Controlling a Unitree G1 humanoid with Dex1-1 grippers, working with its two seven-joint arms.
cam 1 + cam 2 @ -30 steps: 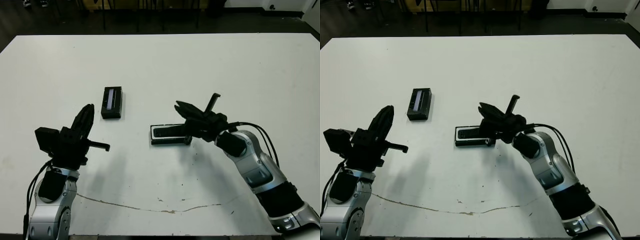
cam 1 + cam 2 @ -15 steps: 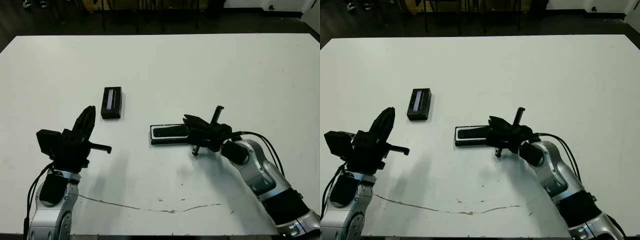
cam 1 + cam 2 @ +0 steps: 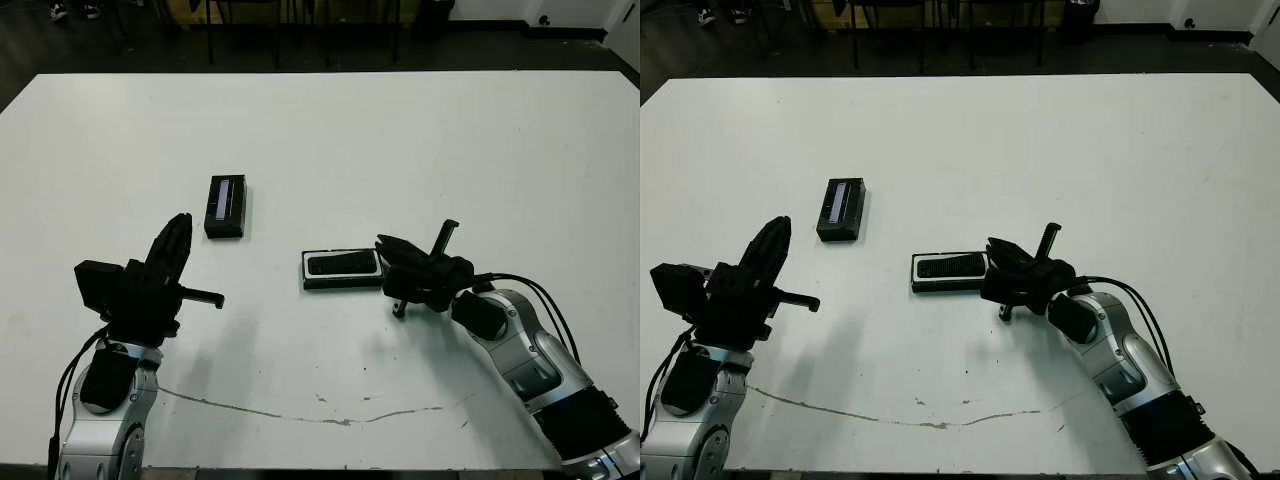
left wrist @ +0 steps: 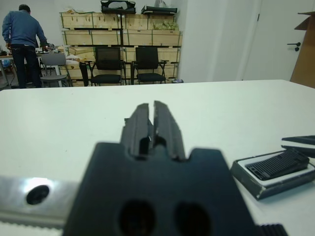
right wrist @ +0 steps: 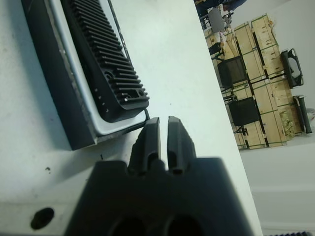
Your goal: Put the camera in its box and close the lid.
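Observation:
The camera, a ribbed black bar, lies inside the box, a shallow black tray with white lining, at the table's middle. In the right wrist view the camera rests on the lining, with the box wall beside it. My right gripper is shut and empty, its tips just off the box's right end. The lid, a black slab with a pale stripe, lies apart to the left of the box and further from me. My left gripper hangs shut and empty, nearer me than the lid.
A thin brown crack runs across the white table near its front edge. Beyond the table the left wrist view shows chairs, stacked wooden crates and a person standing far off.
My right gripper has drawn back from over the box's right end, moving right and toward me; the camera stays in the box. The left arm has hardly moved.

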